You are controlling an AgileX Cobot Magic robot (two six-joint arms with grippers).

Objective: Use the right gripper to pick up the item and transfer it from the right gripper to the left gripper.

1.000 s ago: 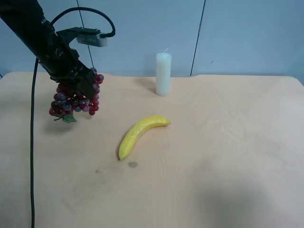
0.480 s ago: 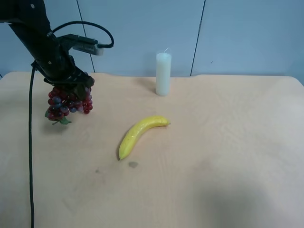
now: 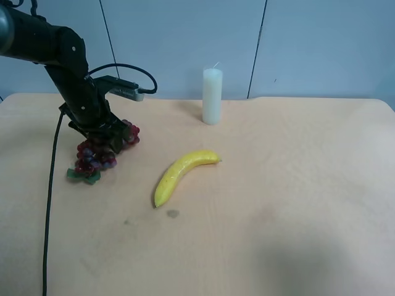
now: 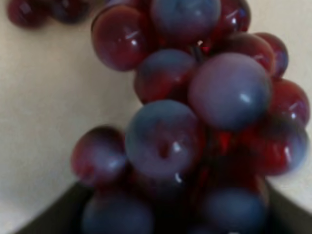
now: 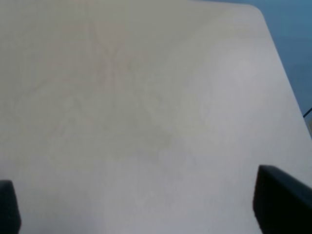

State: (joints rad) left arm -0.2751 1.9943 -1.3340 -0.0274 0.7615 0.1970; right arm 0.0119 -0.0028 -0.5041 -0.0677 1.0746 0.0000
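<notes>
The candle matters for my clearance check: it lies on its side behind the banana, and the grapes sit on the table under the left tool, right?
Not quite: the candle stands upright, as the exterior high view shows. The rest holds.

High cam overlooks table [image 3: 278, 234]; wrist cams close-up.

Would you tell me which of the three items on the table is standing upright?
The white candle, standing on end near the back wall; the banana lies flat and the grapes rest in a heap.
</notes>
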